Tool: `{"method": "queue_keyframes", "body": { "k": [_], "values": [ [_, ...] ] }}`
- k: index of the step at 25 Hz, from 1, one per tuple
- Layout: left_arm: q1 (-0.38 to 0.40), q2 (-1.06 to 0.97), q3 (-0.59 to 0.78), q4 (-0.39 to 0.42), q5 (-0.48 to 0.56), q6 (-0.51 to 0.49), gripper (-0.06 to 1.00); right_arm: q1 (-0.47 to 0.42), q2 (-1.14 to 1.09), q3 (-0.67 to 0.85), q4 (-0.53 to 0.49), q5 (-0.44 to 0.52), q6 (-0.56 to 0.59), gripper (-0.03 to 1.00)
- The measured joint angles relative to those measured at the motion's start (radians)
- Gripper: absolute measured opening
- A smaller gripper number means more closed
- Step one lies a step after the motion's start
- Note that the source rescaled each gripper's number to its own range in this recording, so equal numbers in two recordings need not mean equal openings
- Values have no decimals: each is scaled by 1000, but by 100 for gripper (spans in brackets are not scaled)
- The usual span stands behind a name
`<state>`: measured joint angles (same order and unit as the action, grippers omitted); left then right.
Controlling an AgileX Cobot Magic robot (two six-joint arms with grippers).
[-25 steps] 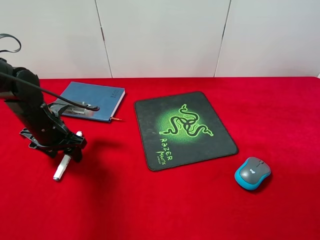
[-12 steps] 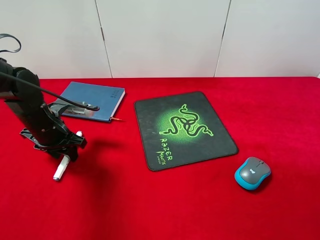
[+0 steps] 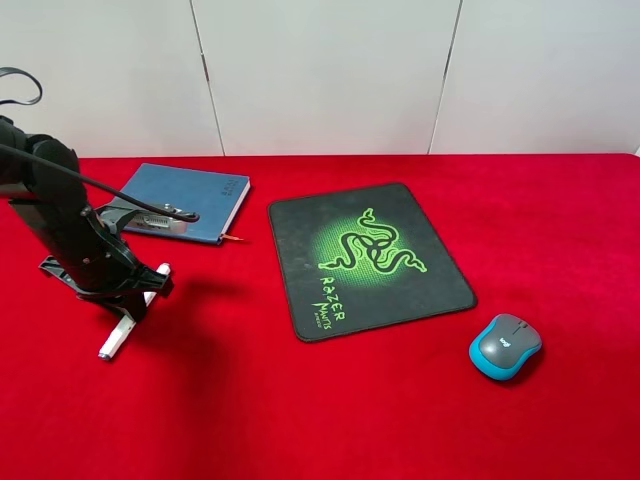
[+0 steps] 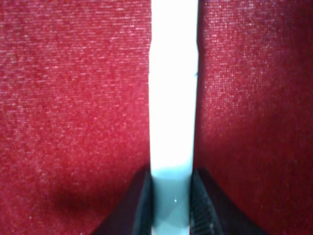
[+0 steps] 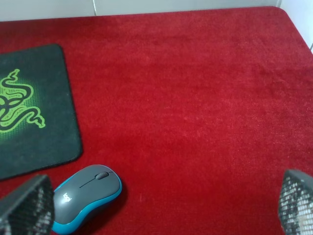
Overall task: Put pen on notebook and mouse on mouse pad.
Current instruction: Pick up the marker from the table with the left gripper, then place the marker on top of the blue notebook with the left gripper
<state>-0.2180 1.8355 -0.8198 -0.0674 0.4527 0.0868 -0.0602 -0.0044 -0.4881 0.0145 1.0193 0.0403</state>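
The white pen point(image 3: 112, 340) slants across the red cloth at the left, and my left gripper point(image 3: 135, 297) is shut on its upper half. The left wrist view shows the pen point(image 4: 173, 98) clamped between the dark fingers point(image 4: 142, 208). The slate-blue notebook point(image 3: 190, 195) lies behind the arm, apart from the pen. The black mouse pad point(image 3: 370, 258) with its green emblem lies in the middle. The grey and teal mouse point(image 3: 505, 346) sits on the cloth off the pad's near right corner. My right gripper point(image 5: 161, 208) is open above the mouse point(image 5: 88, 193), out of the exterior view.
Red cloth covers the whole table point(image 3: 330, 420), with a white wall behind it. A black cable point(image 3: 150, 208) from the left arm hangs over the notebook's near edge. The table's right edge point(image 5: 298, 29) shows in the right wrist view.
The left gripper has closed on the pen; the pen's lower end has swung a little leftward. Mouse, pad and notebook have not moved.
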Motion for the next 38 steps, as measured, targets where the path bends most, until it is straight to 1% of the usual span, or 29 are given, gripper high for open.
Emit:
{"method": "queue_keyframes", "body": {
  "k": [3, 9, 13, 15, 17, 19, 21, 25, 28, 32, 38],
  "values": [
    [0, -5, 0, 0, 18, 0, 0, 0, 0, 0, 0, 0, 0, 100],
    [0, -107, 0, 1, 147, 0, 0, 0, 0, 0, 0, 0, 0, 100],
    [0, -202, 0, 1, 207, -1, 0, 0, 0, 0, 0, 0, 0, 100],
    [0, -233, -12, 1, 257, -3, 0, 0, 0, 0, 0, 0, 0, 100],
    [0, -245, -45, 3, 333, -4, 0, 0, 0, 0, 0, 0, 0, 100],
    [0, -245, -96, 24, 409, -4, 0, 0, 0, 0, 0, 0, 0, 100],
    [0, -245, -150, 49, 457, -4, 0, 0, 0, 0, 0, 0, 0, 100],
    [0, -232, -269, 94, 530, -4, 0, 0, 0, 0, 0, 0, 0, 100],
    [0, -174, -363, 116, 583, -4, 0, 0, 0, 0, 0, 0, 0, 100],
    [0, -72, -498, 131, 625, -4, 0, 0, 0, 0, 0, 0, 0, 100],
    [0, 80, -688, 132, 636, -4, 0, 0, 0, 0, 0, 0, 0, 100]
  ]
}}
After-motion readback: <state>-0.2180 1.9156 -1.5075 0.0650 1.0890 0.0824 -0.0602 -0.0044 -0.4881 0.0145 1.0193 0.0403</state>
